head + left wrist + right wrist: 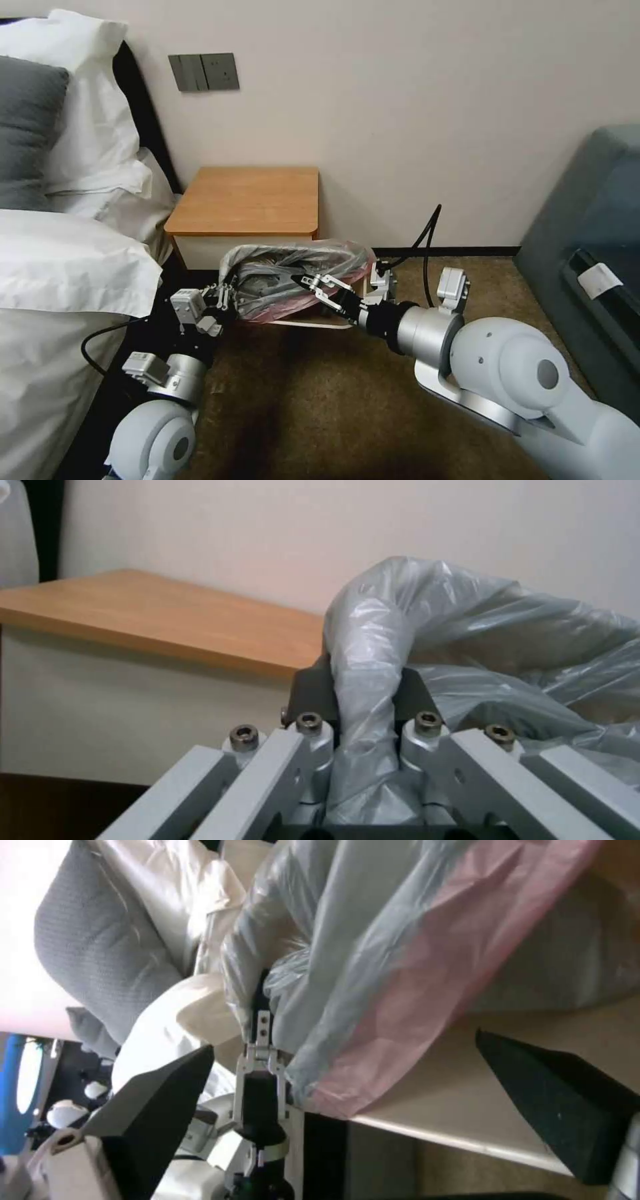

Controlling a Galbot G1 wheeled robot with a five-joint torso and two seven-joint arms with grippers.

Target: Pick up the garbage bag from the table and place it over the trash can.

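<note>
The garbage bag [293, 273] lies draped over the rim of the trash can [313, 324], on the floor just before the table's [247, 200] front edge. The left gripper [363, 700] is clamped on a bunched fold of film at the bag's left side. The right gripper [305, 280], fingers spread apart, reaches over the bag's mouth.

Head view: high, angled down over both arms toward the garbage bag [293, 277] beside the surface [247, 200]. Left wrist view: close behind its gripper [367, 695], facing bag and surface. Right wrist view: close, shares bag and left gripper.
</note>
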